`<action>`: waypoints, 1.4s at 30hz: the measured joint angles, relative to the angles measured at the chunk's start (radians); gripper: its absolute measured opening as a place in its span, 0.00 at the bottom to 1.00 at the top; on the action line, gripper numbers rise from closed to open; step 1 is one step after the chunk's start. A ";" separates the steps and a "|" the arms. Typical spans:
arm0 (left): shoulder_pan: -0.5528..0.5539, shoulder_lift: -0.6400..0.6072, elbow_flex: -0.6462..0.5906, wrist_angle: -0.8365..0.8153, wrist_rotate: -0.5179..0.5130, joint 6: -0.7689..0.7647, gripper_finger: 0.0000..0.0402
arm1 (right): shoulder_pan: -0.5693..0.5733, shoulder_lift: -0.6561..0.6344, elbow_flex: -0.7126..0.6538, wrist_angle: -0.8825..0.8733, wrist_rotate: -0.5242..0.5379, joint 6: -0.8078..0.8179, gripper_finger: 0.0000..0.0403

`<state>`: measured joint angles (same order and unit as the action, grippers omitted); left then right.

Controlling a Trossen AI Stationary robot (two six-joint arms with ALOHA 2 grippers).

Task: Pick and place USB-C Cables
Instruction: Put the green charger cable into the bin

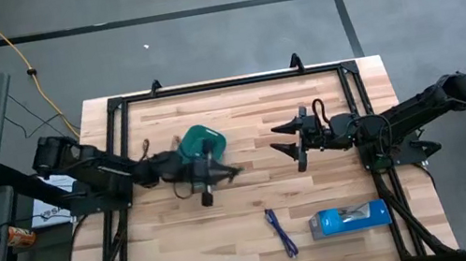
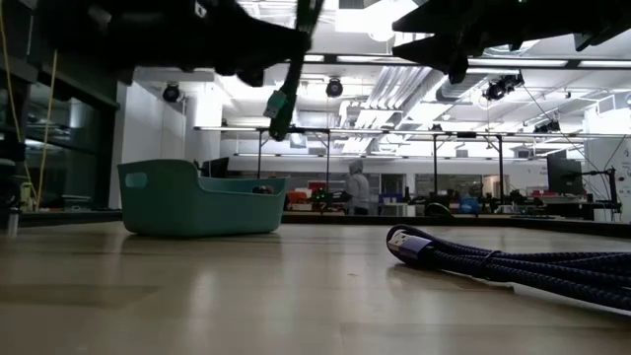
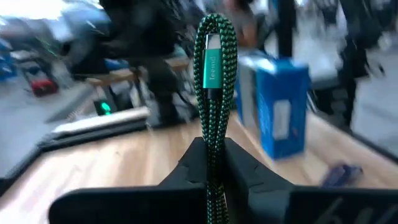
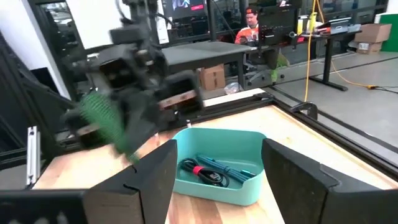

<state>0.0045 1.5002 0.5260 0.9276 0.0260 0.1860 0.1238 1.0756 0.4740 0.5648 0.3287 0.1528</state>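
While your left gripper (image 3: 211, 163) is clamped on the green cable (image 3: 212, 68), carrying it in the air beside the teal tray (image 1: 212, 135) at centre-left of the overhead view, the job looks roughly one third to two thirds done. In the right wrist view one light blue cable (image 4: 219, 170) already lies inside the tray, so I judge that one placed. The green one is lifted but not yet dropped in. The dark blue-purple cable (image 1: 279, 232) lies on the table (image 1: 239, 110) in the lower middle of the overhead view, near the blue box (image 1: 350, 217), untouched. Your right gripper (image 1: 300, 144) hangs at centre-right with its fingers spread apart and nothing between them.
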 joint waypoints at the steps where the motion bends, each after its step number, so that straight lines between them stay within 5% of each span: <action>1: 0.010 0.000 -0.037 0.083 0.000 -0.017 0.00 | 0.000 0.000 0.000 0.000 0.000 0.000 0.56; 6: 0.040 -0.022 -0.172 0.354 -0.032 -0.104 0.00 | 0.000 0.000 0.000 0.000 0.000 0.000 0.56; 19: 0.014 -0.088 -0.213 0.285 -0.120 -0.112 0.00 | 0.000 0.000 0.000 0.008 0.008 0.004 0.56; 42: 0.013 -0.088 -0.213 0.289 -0.120 -0.104 0.00 | 0.000 0.000 0.000 0.007 0.009 0.004 0.56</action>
<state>0.0177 1.4124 0.3130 1.2163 -0.0936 0.0818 0.1238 1.0756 0.4740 0.5721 0.3374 0.1566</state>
